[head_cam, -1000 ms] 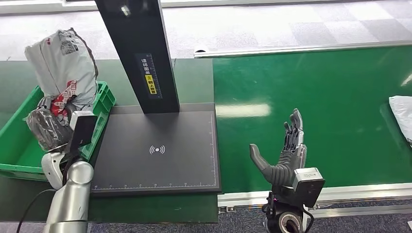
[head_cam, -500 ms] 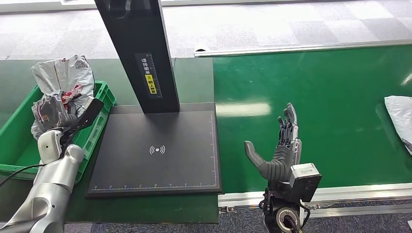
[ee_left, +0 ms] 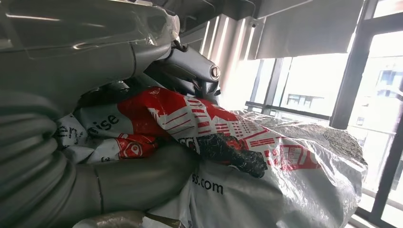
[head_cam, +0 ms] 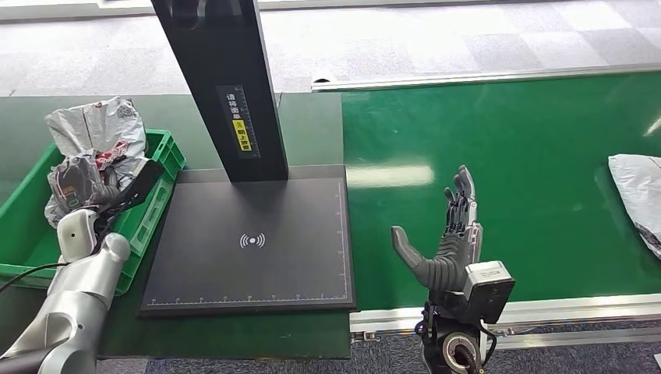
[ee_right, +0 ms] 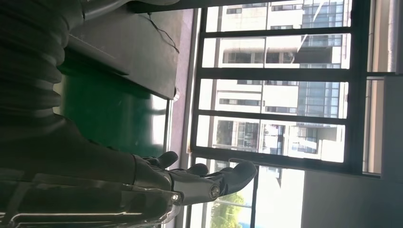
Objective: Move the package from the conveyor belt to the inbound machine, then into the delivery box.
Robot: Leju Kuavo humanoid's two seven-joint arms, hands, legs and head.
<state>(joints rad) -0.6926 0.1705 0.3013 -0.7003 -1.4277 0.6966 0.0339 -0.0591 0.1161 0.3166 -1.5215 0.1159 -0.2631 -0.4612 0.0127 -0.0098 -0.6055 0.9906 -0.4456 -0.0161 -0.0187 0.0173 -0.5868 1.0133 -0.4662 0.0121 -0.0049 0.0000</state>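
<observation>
A crumpled grey package with red print (head_cam: 93, 144) sits in the upper part of the green delivery box (head_cam: 22, 234) at the left, gripped by my left hand (head_cam: 105, 195). In the left wrist view the thick thumb (ee_left: 142, 178) and the dark fingers (ee_left: 190, 66) clamp the package (ee_left: 266, 180) between them. My right hand (head_cam: 448, 241) is open, fingers straight and spread, above the green conveyor belt (head_cam: 507, 148) near its front edge, holding nothing. The right wrist view shows the same open hand (ee_right: 190, 183). A second grey package (head_cam: 639, 199) lies on the belt at the far right.
The inbound machine's black plate (head_cam: 249, 241) lies between the box and the belt, with its dark post (head_cam: 222, 86) rising at the back. A metal rail (head_cam: 577, 308) borders the belt's front edge. Grey floor tiles lie beyond the belt.
My left hand has lowered the package deeper into the green box. The right hand drifted slightly left. The package on the belt has moved a little to the left.
</observation>
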